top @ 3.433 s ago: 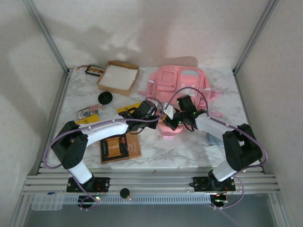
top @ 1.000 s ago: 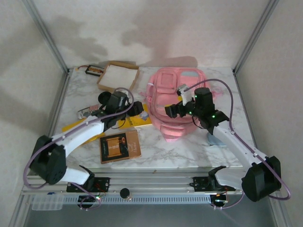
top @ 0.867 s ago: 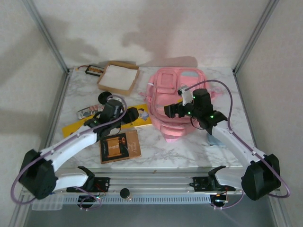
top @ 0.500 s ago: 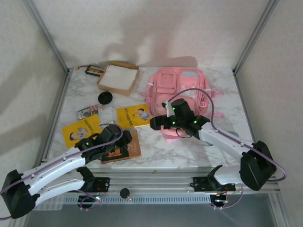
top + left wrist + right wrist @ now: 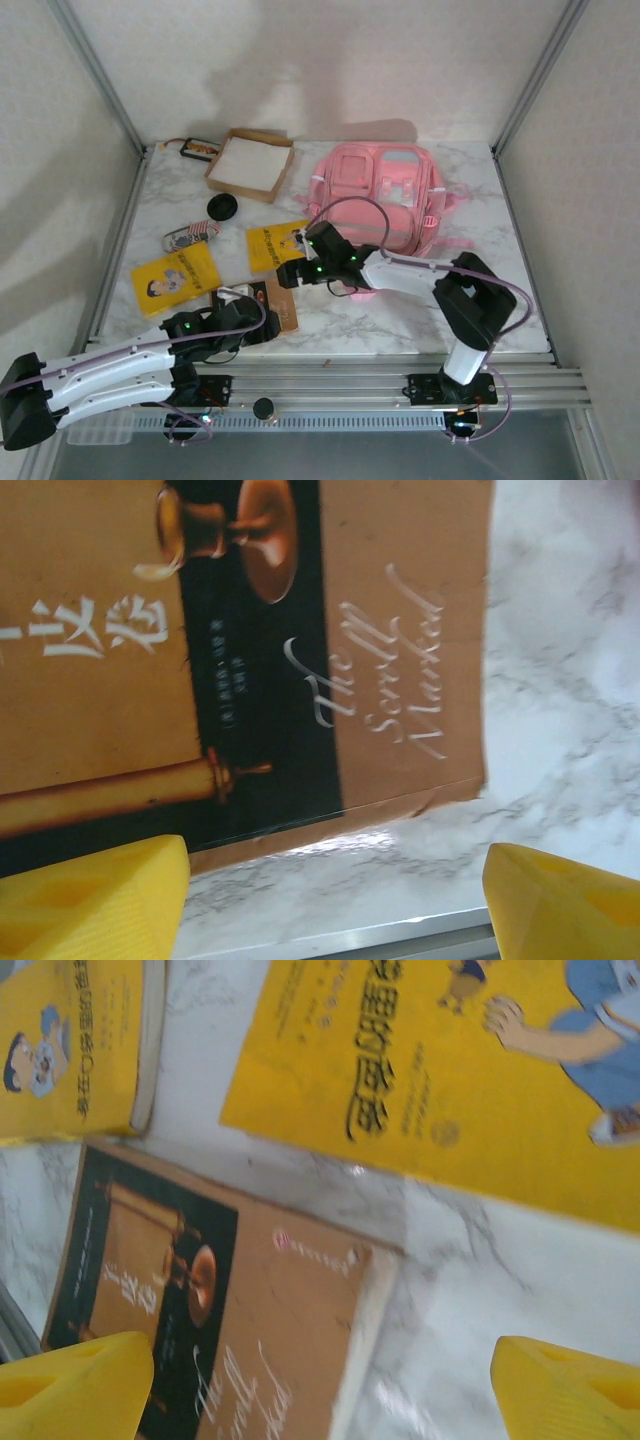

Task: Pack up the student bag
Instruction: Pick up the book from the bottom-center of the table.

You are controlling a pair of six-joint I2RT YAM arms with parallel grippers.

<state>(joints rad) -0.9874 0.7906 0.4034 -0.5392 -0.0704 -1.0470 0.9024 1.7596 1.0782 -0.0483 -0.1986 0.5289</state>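
Note:
The student bag [image 5: 385, 195], pink with pale panels, lies flat at the back right of the marble table [image 5: 400, 300]. A brown book [image 5: 288, 315] lies near the front edge, its cover [image 5: 250, 630] under my left gripper [image 5: 266, 325]. That gripper [image 5: 335, 905] is open, its yellow fingertips [image 5: 90, 900] spread over the book's near edge and bare marble. My right gripper [image 5: 288, 274] is open too, low over the table left of the bag. Between its fingertips [image 5: 570, 1390] the right gripper [image 5: 320, 1390] frames the brown book's [image 5: 220, 1330] far corner. Neither holds anything.
Two yellow picture books lie left of the bag, one [image 5: 175, 275] at the left, the other [image 5: 280, 240] nearer the bag. A cardboard box [image 5: 250, 163] with white inside, a black round object [image 5: 222, 207] and a small patterned pouch [image 5: 190, 236] sit at back left.
My left arm pulled back from the bag to the brown book at the near edge, jaws widening. My right gripper swung from above the bag down-left towards the brown book.

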